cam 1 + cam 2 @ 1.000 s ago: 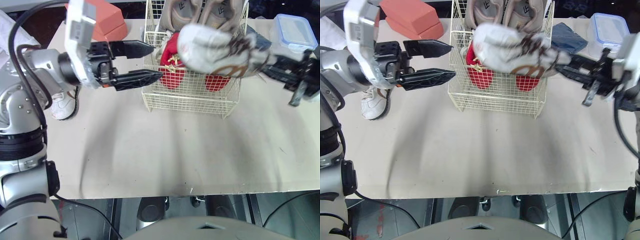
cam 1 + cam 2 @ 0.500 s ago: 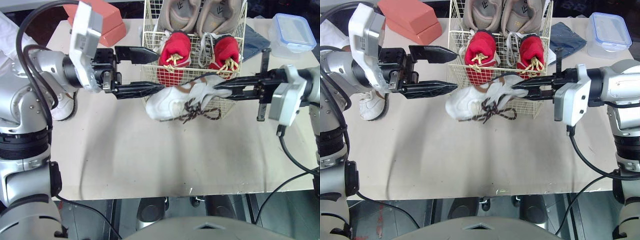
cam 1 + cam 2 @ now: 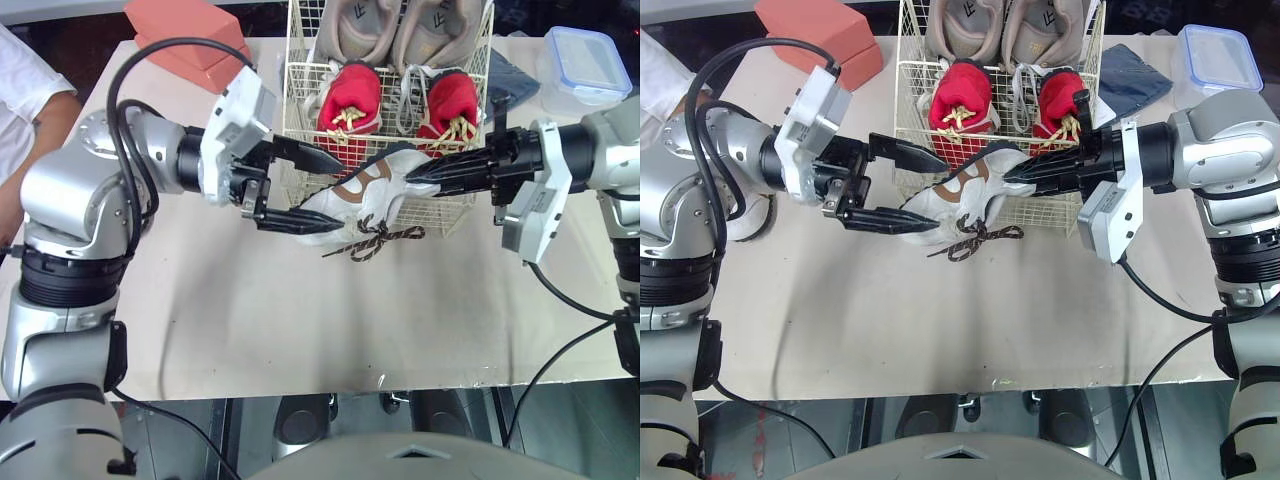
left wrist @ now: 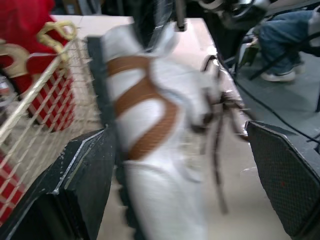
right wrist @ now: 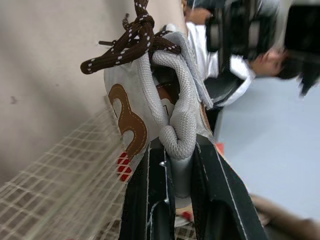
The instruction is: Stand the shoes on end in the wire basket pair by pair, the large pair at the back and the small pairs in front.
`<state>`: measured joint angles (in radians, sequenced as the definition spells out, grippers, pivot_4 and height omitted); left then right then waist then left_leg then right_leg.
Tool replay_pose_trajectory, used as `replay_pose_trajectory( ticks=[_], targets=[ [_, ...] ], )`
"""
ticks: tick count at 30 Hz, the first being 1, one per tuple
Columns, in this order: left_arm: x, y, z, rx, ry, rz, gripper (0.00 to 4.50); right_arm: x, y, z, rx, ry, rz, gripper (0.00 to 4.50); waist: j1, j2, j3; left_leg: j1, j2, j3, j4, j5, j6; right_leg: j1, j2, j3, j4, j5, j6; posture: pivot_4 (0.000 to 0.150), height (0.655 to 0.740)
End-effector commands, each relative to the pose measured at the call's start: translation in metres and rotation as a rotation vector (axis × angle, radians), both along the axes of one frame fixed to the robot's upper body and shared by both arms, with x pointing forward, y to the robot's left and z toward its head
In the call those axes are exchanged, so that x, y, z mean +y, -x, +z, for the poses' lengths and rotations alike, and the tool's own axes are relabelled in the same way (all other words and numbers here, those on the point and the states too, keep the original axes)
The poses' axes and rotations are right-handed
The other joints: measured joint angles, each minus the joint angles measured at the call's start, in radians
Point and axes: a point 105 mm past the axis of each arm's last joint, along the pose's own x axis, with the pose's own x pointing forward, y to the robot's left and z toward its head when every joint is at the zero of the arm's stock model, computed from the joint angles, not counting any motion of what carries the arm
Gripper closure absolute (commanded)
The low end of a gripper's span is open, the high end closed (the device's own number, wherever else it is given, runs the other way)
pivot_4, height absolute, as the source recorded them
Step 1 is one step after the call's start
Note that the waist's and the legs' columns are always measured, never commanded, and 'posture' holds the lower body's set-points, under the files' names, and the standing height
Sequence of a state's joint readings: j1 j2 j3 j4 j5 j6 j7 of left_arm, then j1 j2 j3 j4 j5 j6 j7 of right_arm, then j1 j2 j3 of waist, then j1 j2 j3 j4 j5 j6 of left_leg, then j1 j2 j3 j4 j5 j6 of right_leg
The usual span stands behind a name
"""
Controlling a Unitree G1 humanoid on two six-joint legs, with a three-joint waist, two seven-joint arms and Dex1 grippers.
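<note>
Right wrist view: right fingers [image 5: 142, 200] pinch white shoe [image 5: 125, 85]; left wrist view: left fingers [image 4: 85, 180] spread around its toe.

Grey shoes [image 3: 362, 28] cut off (top edge)

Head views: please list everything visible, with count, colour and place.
Cream wire basket: 1, table's back middle.
Large taupe shoes: 2, on end at basket's back.
Small red shoes: 2, on end before them.
White shoe with brown stripes and laces: 1, before the basket, between both grippers.
Salmon blocks: 2, stacked, back left.
Clear plastic box with blue-rimmed lid: 1, back right.
Dark blue cloth: 1, beside that box.
Beige table: 1.
Person's white sleeve: 1, far left.
Left gripper: black, open around the shoe's toe.
Right gripper: black, shut on its heel.
</note>
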<state>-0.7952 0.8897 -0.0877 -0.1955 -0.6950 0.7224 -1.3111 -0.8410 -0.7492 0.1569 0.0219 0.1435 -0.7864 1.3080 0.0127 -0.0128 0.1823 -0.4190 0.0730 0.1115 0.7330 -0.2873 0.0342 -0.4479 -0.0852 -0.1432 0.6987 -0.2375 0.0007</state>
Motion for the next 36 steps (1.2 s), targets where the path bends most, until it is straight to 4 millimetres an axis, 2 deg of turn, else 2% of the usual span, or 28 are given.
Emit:
replay_pose_trajectory(
  ticks=[1, 6, 13, 14, 15, 17, 20, 23, 26, 29, 30, 33, 36],
  targets=[
    [0.004, -0.004, 0.008, -0.061, -0.020, 0.021, 0.00, 0.000, 0.007, 0.013, -0.099, -0.053, 0.046, 4.49, 0.000, 0.000, 0.000, 0.000, 0.000, 0.000, 0.000, 0.000, 0.000, 0.000, 0.000, 0.000, 0.000, 0.000, 0.000, 0.150, 0.6860],
    [0.000, 0.006, -0.001, 0.026, -0.033, -0.037, 0.00, 0.005, 0.010, 0.022, -0.156, -0.103, 0.082, 4.49, 0.000, 0.000, 0.000, 0.000, 0.000, 0.000, 0.000, 0.000, 0.000, 0.000, 0.000, 0.000, 0.000, 0.000, 0.000, 0.150, 0.6860],
    [0.002, 0.003, -0.010, 0.049, -0.068, -0.019, 3.15, 0.006, 0.011, 0.032, -0.202, -0.145, 0.087, 4.50, 0.000, 0.000, 0.000, 0.000, 0.000, 0.000, 0.000, 0.000, 0.000, 0.000, 0.000, 0.000, 0.001, 0.000, 0.000, 0.150, 0.6860],
    [0.002, 0.002, -0.010, 0.043, -0.067, -0.012, 3.67, 0.005, 0.010, 0.033, -0.189, -0.155, 0.078, 4.13, 0.000, 0.000, 0.000, 0.000, 0.000, 0.000, 0.000, 0.000, 0.000, 0.000, 0.000, 0.000, 0.001, 0.000, 0.000, 0.150, 0.6860],
    [0.002, 0.000, -0.010, 0.039, -0.058, -0.005, 3.96, 0.005, 0.009, 0.033, -0.168, -0.165, 0.066, 3.73, 0.000, 0.000, 0.000, 0.000, 0.000, 0.000, 0.000, 0.000, 0.000, 0.000, 0.000, 0.000, 0.001, 0.000, 0.000, 0.150, 0.6860],
    [0.001, -0.003, -0.007, 0.023, -0.026, 0.010, 4.01, 0.002, 0.005, 0.032, -0.059, -0.201, 0.014, 2.92, 0.001, 0.000, 0.000, 0.000, 0.000, 0.000, 0.001, 0.000, 0.000, 0.000, 0.000, 0.000, 0.001, 0.001, -0.001, 0.150, 0.6860],
    [0.001, -0.011, 0.005, -0.007, 0.120, 0.059, 4.01, -0.018, -0.009, 0.014, 0.358, -0.293, -0.194, 1.43, 0.005, 0.000, 0.000, -0.001, 0.000, -0.001, 0.001, 0.000, 0.000, 0.000, -0.001, 0.000, 0.001, 0.002, -0.003, 0.150, 0.6860],
    [0.002, -0.012, 0.010, -0.018, 0.249, 0.077, 4.01, -0.033, -0.006, 0.003, 0.616, -0.395, -0.315, 0.09, 0.006, 0.000, 0.000, -0.006, 0.000, -0.005, 0.004, 0.000, 0.000, 0.000, -0.002, -0.005, 0.000, 0.002, -0.004, 0.150, 0.6860],
    [0.000, -0.007, 0.005, -0.029, 0.328, 0.073, 4.01, -0.037, -0.001, 0.001, 0.910, -0.616, -0.384, 0.00, -0.001, 0.000, 0.000, -0.008, 0.000, -0.006, 0.004, 0.000, 0.000, -0.002, -0.002, -0.006, 0.000, 0.002, -0.004, 0.150, 0.6860],
    [-0.002, -0.010, 0.001, -0.037, 0.383, 0.098, 4.01, -0.029, 0.006, 0.001, 1.123, -0.753, -0.393, 0.00, 0.000, 0.000, 0.000, -0.007, 0.000, -0.007, 0.003, 0.000, 0.000, -0.002, -0.002, -0.006, 0.001, 0.002, -0.004, 0.150, 0.6860],
    [-0.003, -0.011, -0.002, -0.035, 0.388, 0.102, 4.01, -0.023, 0.010, 0.009, 1.193, -0.822, -0.351, 0.00, 0.000, 0.000, 0.000, -0.006, 0.000, -0.008, 0.004, 0.000, 0.000, -0.001, -0.001, -0.007, 0.001, 0.002, -0.004, 0.150, 0.6860],
    [-0.007, -0.012, -0.007, -0.022, 0.406, 0.096, 4.01, -0.014, 0.015, 0.020, 1.330, -0.917, -0.271, 0.00, 0.001, 0.000, 0.000, -0.006, 0.000, -0.008, 0.004, 0.000, 0.000, 0.000, -0.001, -0.007, 0.001, 0.002, -0.004, 0.150, 0.6860],
    [-0.011, -0.012, -0.010, -0.008, 0.419, 0.084, 4.01, -0.007, 0.016, 0.018, 1.382, -0.925, -0.273, 0.00, 0.003, -0.001, -0.001, -0.007, 0.000, -0.008, 0.004, 0.000, 0.000, 0.000, -0.002, -0.007, 0.000, 0.002, -0.004, 0.150, 0.6860]
  ],
)
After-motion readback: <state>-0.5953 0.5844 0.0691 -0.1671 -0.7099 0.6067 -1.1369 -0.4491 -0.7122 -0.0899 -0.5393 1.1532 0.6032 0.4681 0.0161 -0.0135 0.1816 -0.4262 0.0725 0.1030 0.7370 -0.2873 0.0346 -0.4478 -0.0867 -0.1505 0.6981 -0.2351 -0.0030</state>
